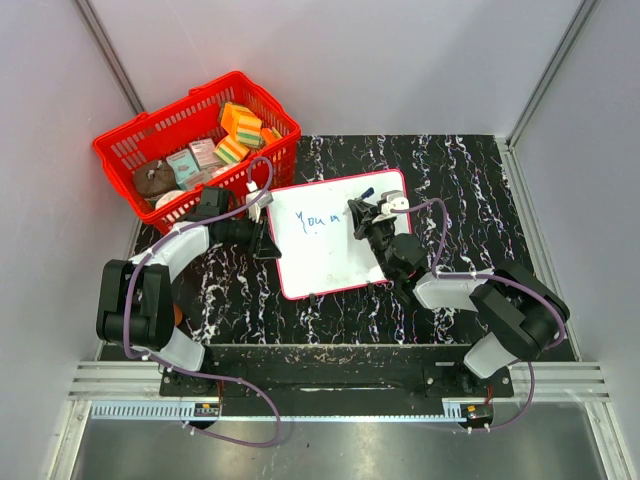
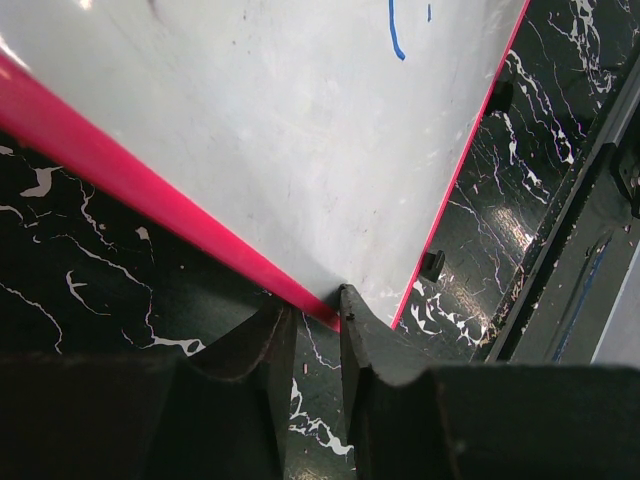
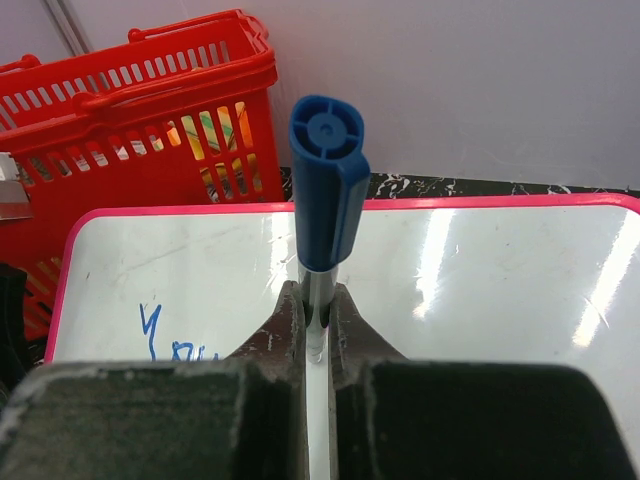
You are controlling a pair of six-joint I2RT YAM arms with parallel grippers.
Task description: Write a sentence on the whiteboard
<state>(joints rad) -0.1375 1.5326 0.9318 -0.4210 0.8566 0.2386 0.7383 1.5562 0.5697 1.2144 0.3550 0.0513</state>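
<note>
Grips the left edge of the red-framed whiteboard [image 1: 335,262], propped at a slant on the black marbled bench [image 1: 455,200] beside a red basket [image 1: 128,150], in the left end effector [image 2: 315,312], and pinches a blue marker [image 3: 326,190] in the right end effector [image 3: 318,300], just right of blue writing [image 1: 310,222] reading "You m".

A red basket [image 1: 200,140] sits at the far left of the black, white-veined worktop [image 1: 470,200]. It holds striped sponges [image 1: 238,125], small boxes [image 1: 195,158] and a round brownish item [image 1: 153,180]. A blue-capped marker [image 3: 326,190] is held in the right end effector to its right.
</note>
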